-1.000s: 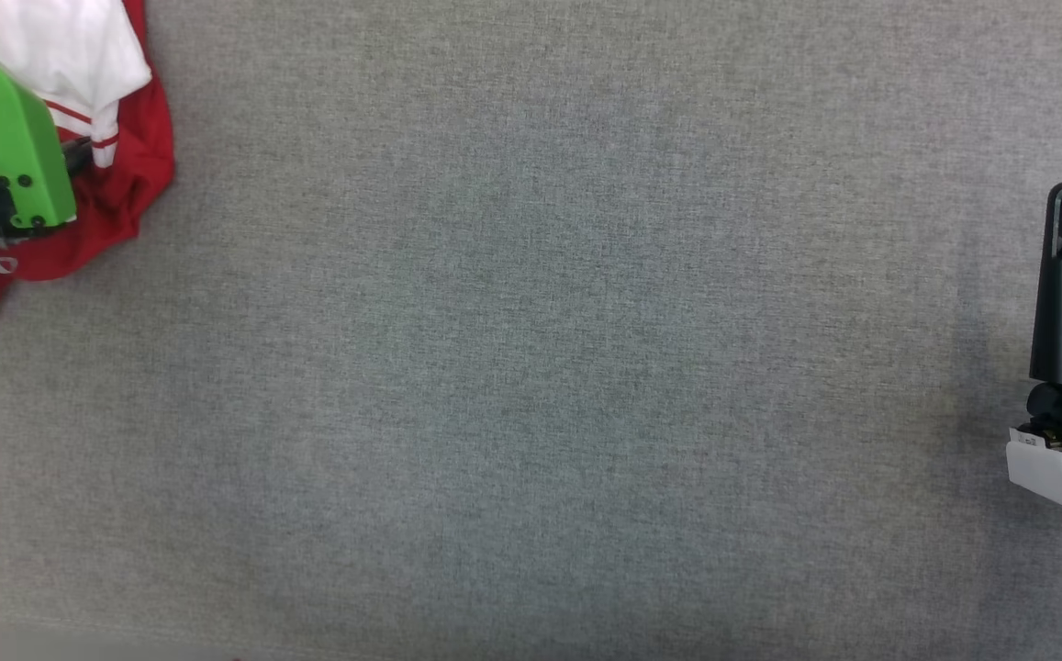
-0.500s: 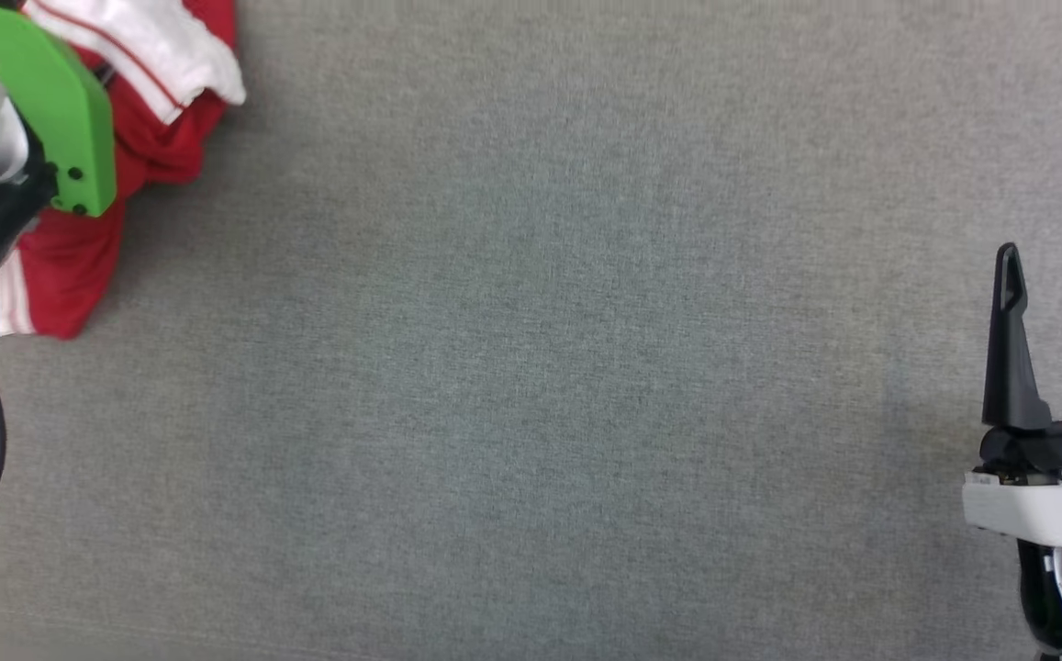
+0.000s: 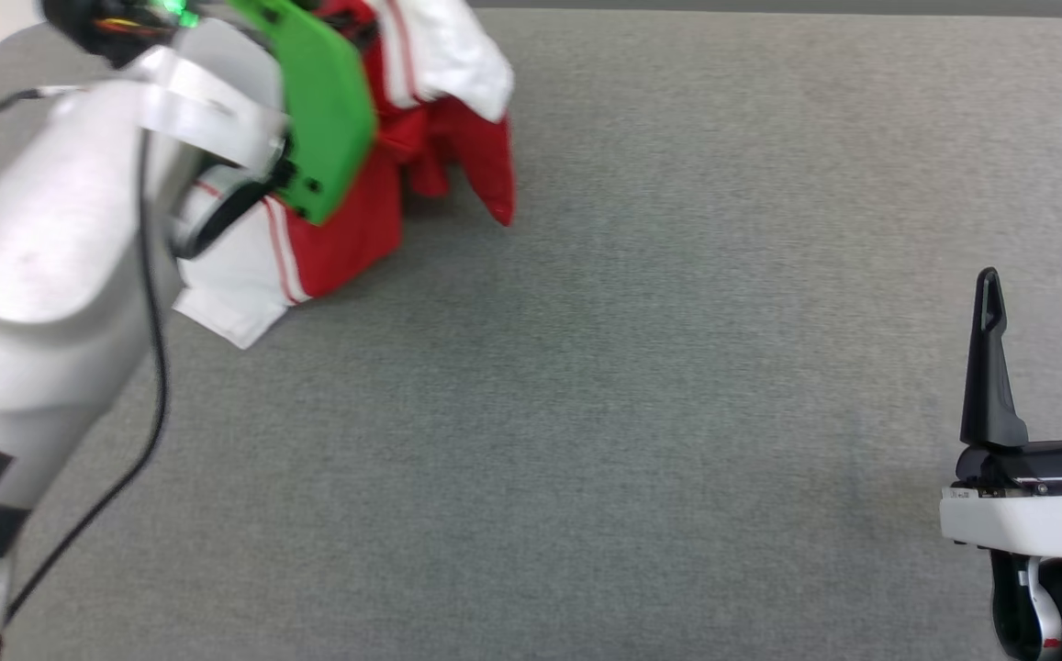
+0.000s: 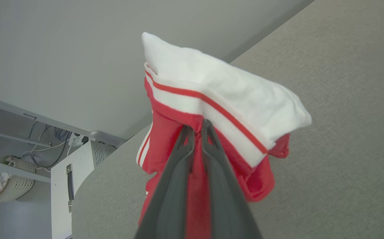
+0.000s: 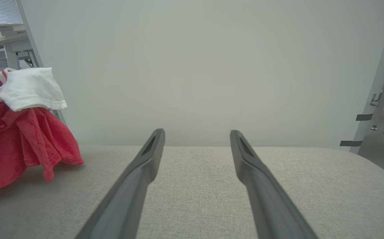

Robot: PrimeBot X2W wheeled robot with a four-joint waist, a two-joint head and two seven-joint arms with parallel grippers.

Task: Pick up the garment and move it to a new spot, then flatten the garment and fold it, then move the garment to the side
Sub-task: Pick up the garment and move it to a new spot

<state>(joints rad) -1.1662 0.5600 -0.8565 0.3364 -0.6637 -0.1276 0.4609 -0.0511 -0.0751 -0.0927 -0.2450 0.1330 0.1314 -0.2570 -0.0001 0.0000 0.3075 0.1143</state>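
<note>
A: Left wrist view is giving the clearest look at the grip. The left pincer is clenching a fold of the garment just under the striped trim of one white sleeve. The red cloth is hanging down from there.

B: Why is it holding at this place, do you think?

A: I am guessing the trim is giving a thick edge, so the cloth is not slipping while the arm is carrying it to a new spot. The shirt is hanging bunched, so the flattening and folding are not yet done.

B: Where is the garment lying now?

A: Head view is placing it over the far left part of the desk. The green cover of the left wrist is standing in front of the grip there, so that view is telling the position but not the hold.

B: And the right wrist view?

A: It is looking from the side, so it is adding the height. Most of the bundle is hanging above the desk. The lowest folds are seeming to touch it, but I cannot tell surely. The right pincer is standing released, with jaws wide and empty. It is well apart from the shirt, probably waiting to help with the spreading.
</note>
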